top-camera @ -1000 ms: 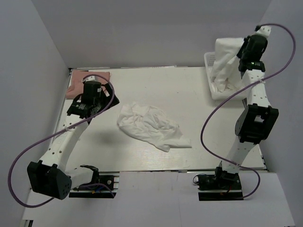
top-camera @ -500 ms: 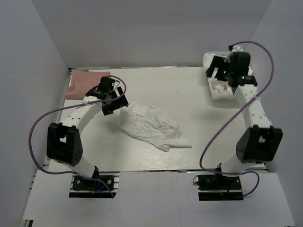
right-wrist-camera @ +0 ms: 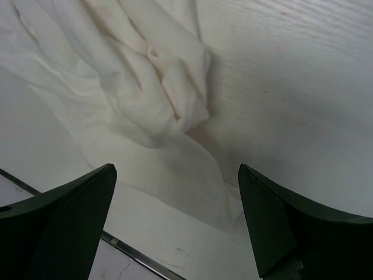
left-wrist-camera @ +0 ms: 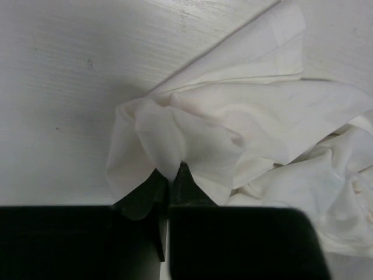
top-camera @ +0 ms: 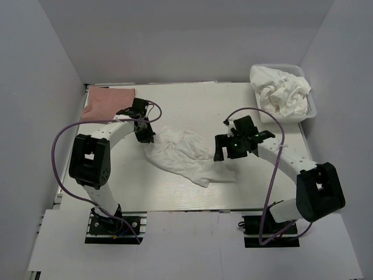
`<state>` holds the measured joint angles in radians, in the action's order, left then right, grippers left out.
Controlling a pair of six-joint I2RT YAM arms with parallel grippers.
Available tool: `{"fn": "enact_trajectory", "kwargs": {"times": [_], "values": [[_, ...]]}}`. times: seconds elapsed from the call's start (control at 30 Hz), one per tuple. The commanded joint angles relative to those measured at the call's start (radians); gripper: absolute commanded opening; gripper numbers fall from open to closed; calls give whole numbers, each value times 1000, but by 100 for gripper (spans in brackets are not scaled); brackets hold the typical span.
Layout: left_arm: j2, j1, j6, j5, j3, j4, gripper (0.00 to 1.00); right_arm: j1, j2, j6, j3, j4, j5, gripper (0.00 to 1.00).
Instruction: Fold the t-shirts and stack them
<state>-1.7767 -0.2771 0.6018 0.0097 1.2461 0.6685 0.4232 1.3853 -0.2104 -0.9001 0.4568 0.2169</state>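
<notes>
While the left tool (left-wrist-camera: 169, 178) pinches a fold of the shirt (left-wrist-camera: 250, 111), the right tool (right-wrist-camera: 175, 172), spread wide, should grip cloth directly beneath it.

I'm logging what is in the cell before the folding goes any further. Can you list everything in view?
white t-shirt: one, white, crumpled at mid-table.
pink shirt: one, salmon pink, lying flat at the far left corner.
heap of white shirts: number cannot be told, white, bunched in the basket.
basket: one, white, far right corner.
table: one, off-white, beneath everything.
left gripper: one, black, shut on a fold at the white t-shirt's left edge.
right gripper: one, black, open over the white t-shirt's right edge.
</notes>
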Motion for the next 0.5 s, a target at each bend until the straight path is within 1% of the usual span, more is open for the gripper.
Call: {"fn": "enact_trajectory", "kwargs": {"times": [0.0,0.03,0.13,0.17,0.2,0.23,0.27,0.3,0.33,0.37,0.47], "values": [[78,-4,-8,13,-24,-18,8,61,37,8,16,-68,21,90],[100,-4,-8,13,-33,-18,0,89,47,12,18,-79,22,90],[131,-4,-8,13,-33,-18,0,137,99,22,20,-135,18,85],[152,-4,-8,13,-33,-18,0,153,109,19,26,-151,7,85],[166,-4,-8,24,-33,-18,0,157,113,20,27,-191,-8,77],[180,-4,-8,24,-33,-29,0,158,127,16,15,-204,-71,70],[195,-4,-19,35,-33,-29,0,160,136,-4,-6,-205,-92,57],[229,-4,-19,44,-33,-29,0,158,152,-17,-19,-204,-146,16],[246,-4,-19,53,-33,-29,0,158,158,-45,-35,-204,-201,0],[267,-4,-31,53,-33,-29,0,157,159,-78,-51,-202,-209,0],[359,-4,-57,64,-14,-29,0,152,95,-107,-57,-227,-312,0]]}}
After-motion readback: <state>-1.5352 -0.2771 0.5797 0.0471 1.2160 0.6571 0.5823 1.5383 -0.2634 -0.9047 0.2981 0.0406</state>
